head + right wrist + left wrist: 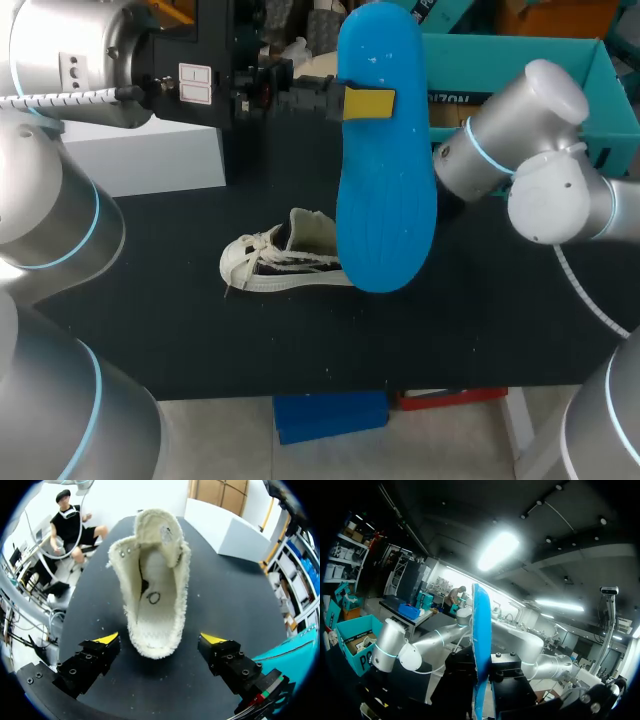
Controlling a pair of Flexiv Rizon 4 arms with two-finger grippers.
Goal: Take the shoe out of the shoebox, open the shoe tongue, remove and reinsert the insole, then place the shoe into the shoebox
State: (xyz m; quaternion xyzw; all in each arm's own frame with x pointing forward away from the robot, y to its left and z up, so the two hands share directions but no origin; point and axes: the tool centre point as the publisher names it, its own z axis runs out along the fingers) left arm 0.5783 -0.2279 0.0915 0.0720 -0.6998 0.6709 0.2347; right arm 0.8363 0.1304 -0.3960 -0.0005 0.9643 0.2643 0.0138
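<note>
The blue insole (pixel 385 200) is held clear above the black table (pixel 180 320). Its long axis runs upright, and the broader end hangs downward over the shoe (pixel 285 262). Fine ridges are seen across its face. It is clamped near its narrower end by the left gripper (pixel 366 103), with one yellow tip pressed on each side.

The cream canvas shoe is set on the table with its long axis across it, the toe toward the left arm and the heel toward the right arm. Its mouth is spread wide. The heel lies between the widely parted fingers of the right gripper (pixel 160 640), which grasps nothing. The teal shoebox (pixel 520 70) is placed at the far right.
</note>
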